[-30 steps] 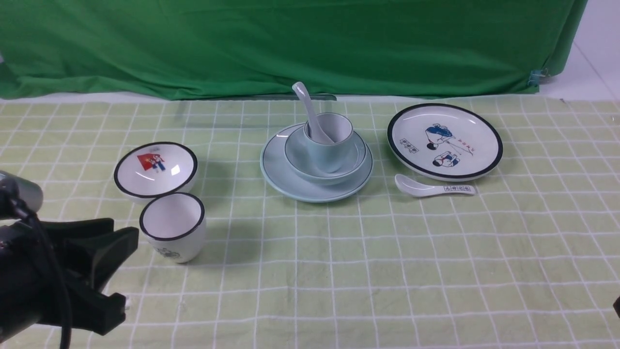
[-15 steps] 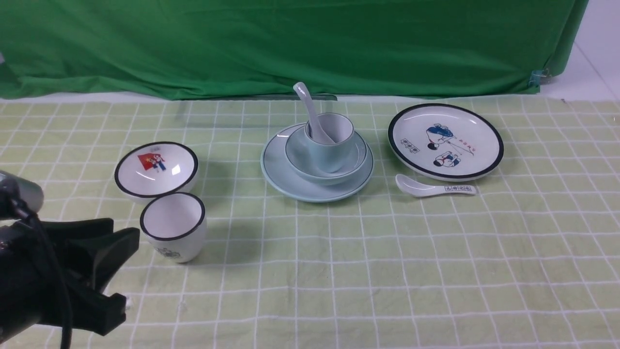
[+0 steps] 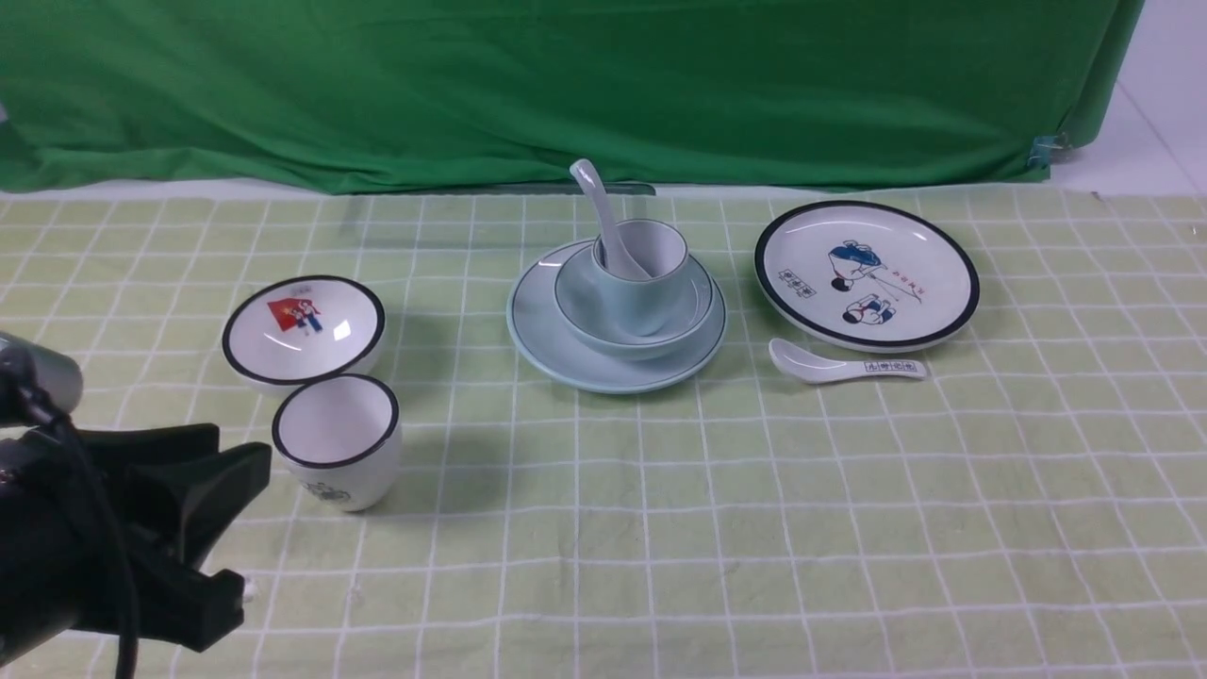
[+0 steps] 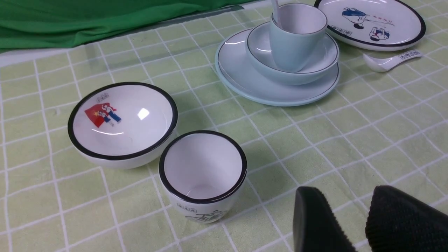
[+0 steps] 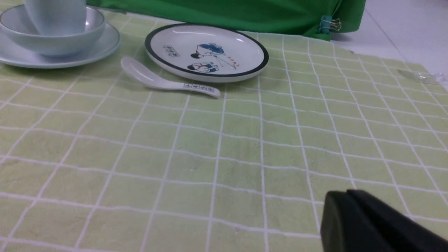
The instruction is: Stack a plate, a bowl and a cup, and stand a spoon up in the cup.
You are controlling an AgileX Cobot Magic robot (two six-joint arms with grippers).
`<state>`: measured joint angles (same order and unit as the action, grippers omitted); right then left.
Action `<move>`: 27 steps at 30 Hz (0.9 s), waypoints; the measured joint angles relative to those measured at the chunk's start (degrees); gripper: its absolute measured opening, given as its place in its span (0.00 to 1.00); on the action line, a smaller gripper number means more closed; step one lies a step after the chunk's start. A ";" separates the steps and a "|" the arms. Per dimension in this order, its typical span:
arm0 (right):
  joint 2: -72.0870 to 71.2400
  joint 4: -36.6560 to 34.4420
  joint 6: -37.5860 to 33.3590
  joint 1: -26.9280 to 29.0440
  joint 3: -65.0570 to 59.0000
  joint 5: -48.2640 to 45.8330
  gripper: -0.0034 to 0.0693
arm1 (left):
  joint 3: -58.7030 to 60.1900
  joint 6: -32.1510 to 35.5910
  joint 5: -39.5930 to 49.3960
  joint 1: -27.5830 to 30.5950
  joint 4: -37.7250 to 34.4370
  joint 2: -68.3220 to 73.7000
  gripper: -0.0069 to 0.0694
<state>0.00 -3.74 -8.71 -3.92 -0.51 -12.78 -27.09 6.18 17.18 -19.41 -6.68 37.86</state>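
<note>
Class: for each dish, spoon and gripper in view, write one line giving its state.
plate: flat on the cloth, bottom of the stack
bowl: upright on the plate
cup: upright in the bowl
spoon: standing in the cup, handle leaning
cartoon plate: flat on the cloth, bare
printed spoon: lying on the cloth, scoop up
picture bowl: upright, empty
black-rimmed cup: upright, empty
left gripper: open, holding nothing
right gripper: shut, holding nothing

Your right gripper (image 5: 334, 210) sits closed (holding nothing); the printed spoon (image 5: 164, 81) lies just beside the cartoon plate (image 5: 206, 52).
</note>
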 joint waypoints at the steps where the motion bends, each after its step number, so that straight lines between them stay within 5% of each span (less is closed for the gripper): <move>1: 0.00 0.00 0.00 0.00 0.00 0.00 0.08 | 0.00 0.00 0.00 0.00 0.00 0.00 0.34; 18: -0.03 0.00 -0.12 0.00 0.00 -0.07 0.14 | 1.81 0.00 -0.22 0.24 0.05 -5.81 0.36; 25: -0.03 0.00 -0.12 0.02 0.00 -0.02 0.17 | 10.17 0.00 -2.24 7.90 6.68 -23.16 0.36; 27: -0.03 0.00 -0.12 0.02 0.00 0.09 0.17 | 17.21 0.00 -10.00 11.25 8.17 -30.64 0.36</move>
<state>-0.03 -3.74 -8.82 -3.90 -0.51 -12.69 -9.88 6.18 7.18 -8.17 1.49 7.22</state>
